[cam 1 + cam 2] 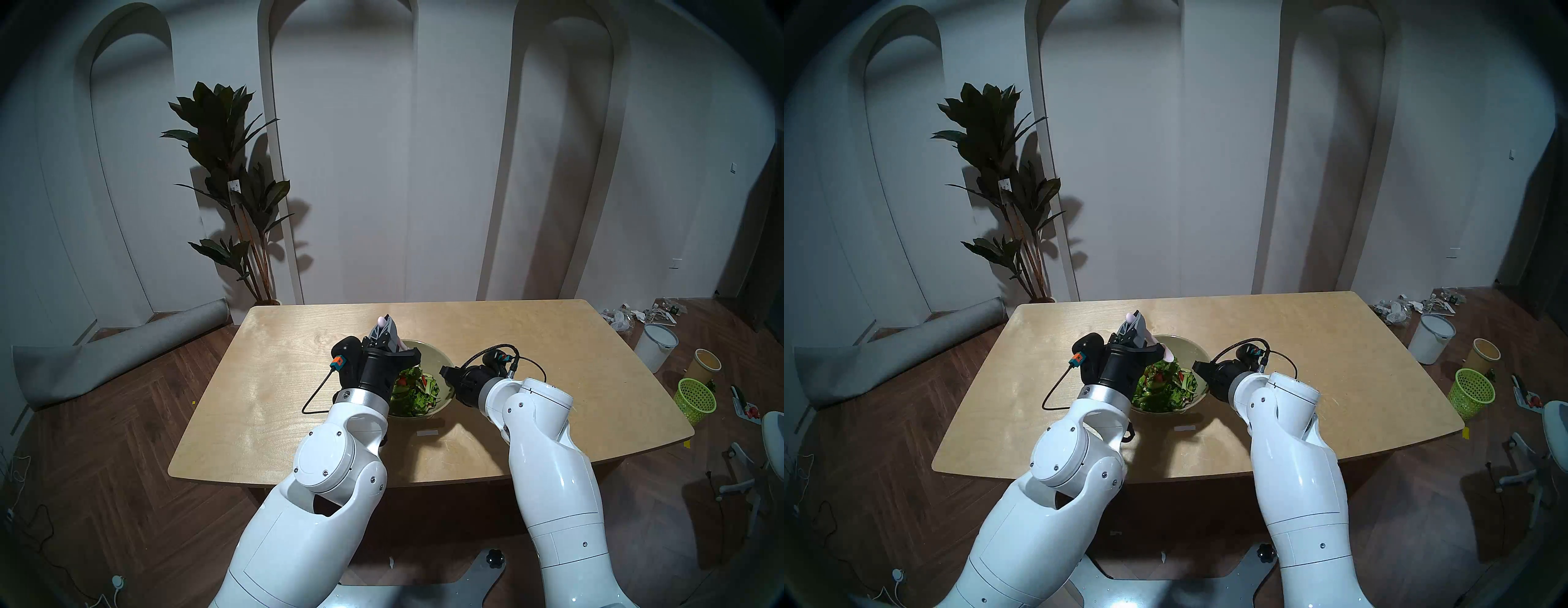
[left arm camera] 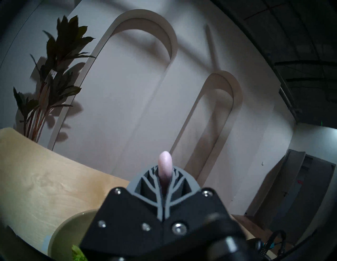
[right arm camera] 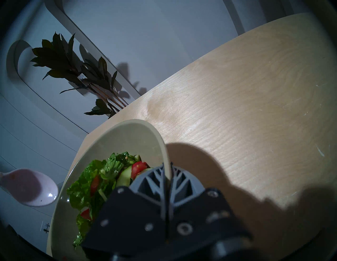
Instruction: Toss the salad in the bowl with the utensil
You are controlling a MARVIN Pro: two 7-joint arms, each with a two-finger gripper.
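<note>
The olive-beige bowl (image 1: 433, 356) stands mid-table and holds the salad (image 1: 413, 394), leafy greens with red pieces. My left gripper (image 1: 384, 329) is over the bowl's far left rim, pointing up and away, and is shut on the pale pink spoon (image 1: 1168, 356). The spoon's handle tip (image 2: 165, 160) pokes out past the fingers. Its oval head (image 3: 31, 189) hangs over the bowl's left side, above the salad and apart from it. My right gripper (image 3: 166, 173) is shut on the bowl's right rim (image 3: 164, 149), one finger inside and one outside.
The wooden table (image 1: 551, 382) has a small white label (image 1: 426, 433) in front of the bowl. A black cable (image 1: 314, 399) loops from my left wrist. On the floor to the right stand a green mesh basket (image 1: 695, 399) and a white bucket (image 1: 655, 346).
</note>
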